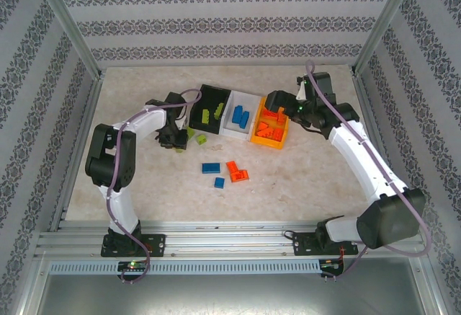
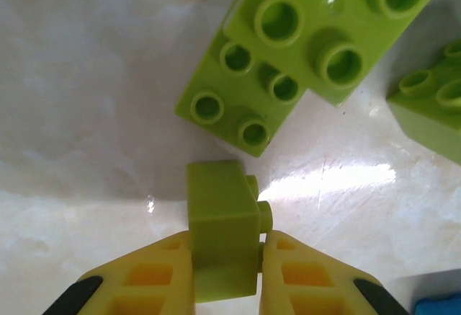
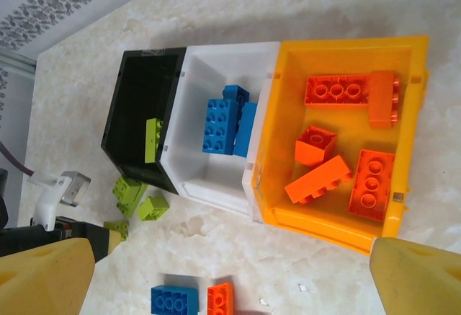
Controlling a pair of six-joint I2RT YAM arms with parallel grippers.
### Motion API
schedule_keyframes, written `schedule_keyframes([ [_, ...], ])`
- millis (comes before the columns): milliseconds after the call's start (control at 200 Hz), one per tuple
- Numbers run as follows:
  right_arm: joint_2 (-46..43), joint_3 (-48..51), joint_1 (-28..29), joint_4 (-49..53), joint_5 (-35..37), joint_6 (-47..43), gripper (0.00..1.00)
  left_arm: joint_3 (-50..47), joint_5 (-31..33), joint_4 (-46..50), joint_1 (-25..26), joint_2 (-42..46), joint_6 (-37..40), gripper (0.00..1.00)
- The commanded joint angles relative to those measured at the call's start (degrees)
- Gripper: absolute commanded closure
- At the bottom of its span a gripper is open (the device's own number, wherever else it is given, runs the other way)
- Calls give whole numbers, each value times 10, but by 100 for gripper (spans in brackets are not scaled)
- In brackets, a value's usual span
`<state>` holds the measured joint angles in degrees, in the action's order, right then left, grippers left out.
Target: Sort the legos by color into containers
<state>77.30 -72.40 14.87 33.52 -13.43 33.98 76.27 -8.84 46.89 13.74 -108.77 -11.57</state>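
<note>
Low centre of the top view, two blue legos and some orange-red lego sit loose on the marbled counter. To their left and a little further back, the left tool is clenched on a glossy lime lego, gripping its studs and underside. I'd lift straight up to clear the stacked lime bricks, then drop it in the black bin. The right tool hangs released near the orange-yellow bin.

Bright even light, tabletop glare, soft close-up blur

White arms with black joints, purple cables, yellow jaws.
</note>
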Motion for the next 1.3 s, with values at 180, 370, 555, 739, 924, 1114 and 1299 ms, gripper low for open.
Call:
schedule_keyframes([
  [180,-82,160,-2,-200,21,130,2,25,-56,2,-22,89,-71,85],
  [370,-7,128,-43,-179,-181,139,2,132,-106,-13,-25,48,-128,84],
  [555,0,82,-11,-97,-149,74,2,256,-146,-30,-21,-46,-176,84],
  [739,-13,101,-5,-79,-158,78,2,385,-149,-3,-10,-149,-178,83],
  [924,-28,119,-1,-69,-150,82,2,500,-142,47,-1,-228,-164,74],
  [1114,-29,123,-1,-66,-145,82,2,512,-137,52,0,-235,-166,55],
  [1299,-9,114,-1,-75,-158,79,2,505,-130,60,1,-217,-161,50],
])
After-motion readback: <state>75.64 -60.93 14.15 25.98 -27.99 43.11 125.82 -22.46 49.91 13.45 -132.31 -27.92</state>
